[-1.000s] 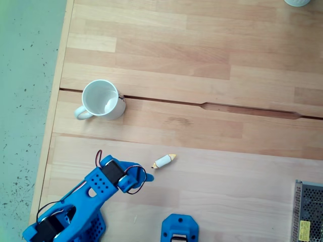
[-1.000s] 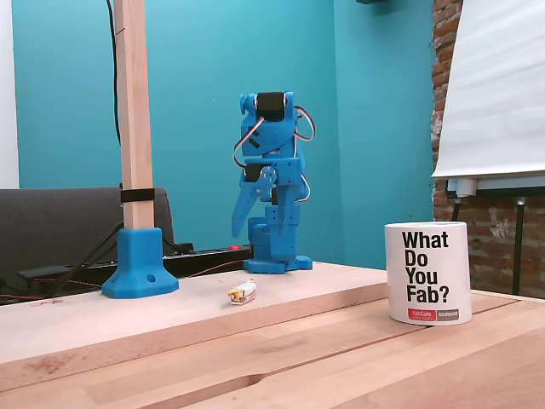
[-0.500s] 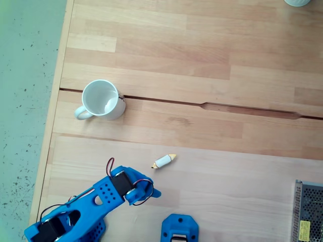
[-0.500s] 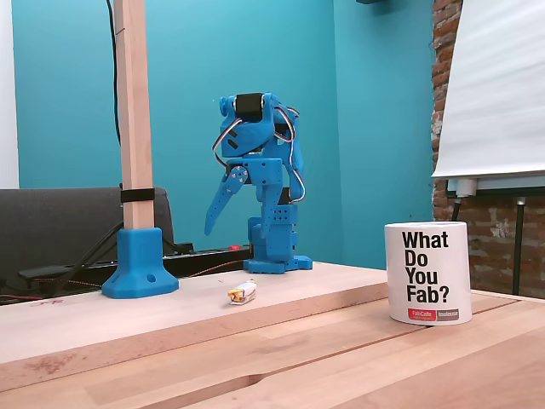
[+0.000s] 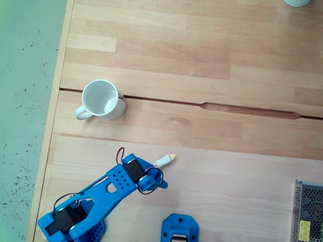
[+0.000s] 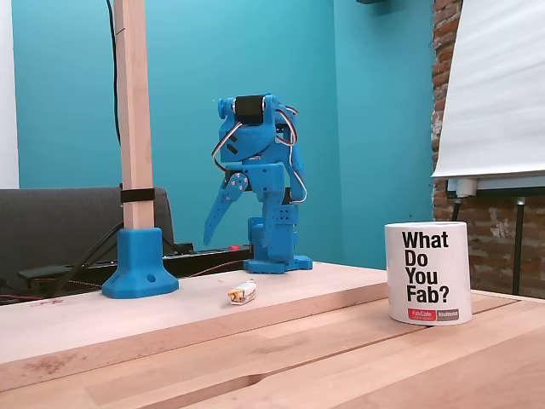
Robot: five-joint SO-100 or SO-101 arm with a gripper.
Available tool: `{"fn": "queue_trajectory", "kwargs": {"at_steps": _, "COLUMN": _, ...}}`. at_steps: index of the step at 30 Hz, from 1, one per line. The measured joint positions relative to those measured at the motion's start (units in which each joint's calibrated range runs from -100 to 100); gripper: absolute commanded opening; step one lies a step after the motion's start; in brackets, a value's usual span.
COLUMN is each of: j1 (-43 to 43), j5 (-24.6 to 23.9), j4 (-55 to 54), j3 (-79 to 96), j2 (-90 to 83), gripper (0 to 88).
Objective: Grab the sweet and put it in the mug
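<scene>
Wooden desk point(image 5: 202, 60) carries white mug point(image 5: 103, 100) and sweet point(image 5: 165, 160), well apart. Blue gripper point(image 6: 210, 234) hangs above sweet; fingers apparently closed, holding nothing.

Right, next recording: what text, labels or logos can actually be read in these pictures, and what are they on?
"What Do You Fab?": black letters on the side of the white ceramic mug, in a fixed view.
Red and dark strip under that text: too small to read.
Yellow label on the grey perforated metal box, in a fixed view: too blurred to read.
</scene>
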Motion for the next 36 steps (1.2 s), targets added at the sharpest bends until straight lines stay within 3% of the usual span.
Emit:
{"fn": "queue_trajectory", "kwargs": {"at_steps": 6, "j1": 0.0, "j5": -0.15, "j4": 0.0, "j3": -4.39, "j2": 5.0, "gripper": 37.5}}
{"fn": "queue_trajectory", "kwargs": {"at_steps": 20, "j1": -0.3, "j5": -6.74, "j4": 0.41, "j3": -6.81, "j2": 6.9, "gripper": 37.4}}
{"fn": "queue_trajectory", "kwargs": {"at_steps": 36, "j1": -0.44, "j5": -6.59, "j4": 0.0, "j3": -6.81, "j2": 7.08, "gripper": 37.4}}
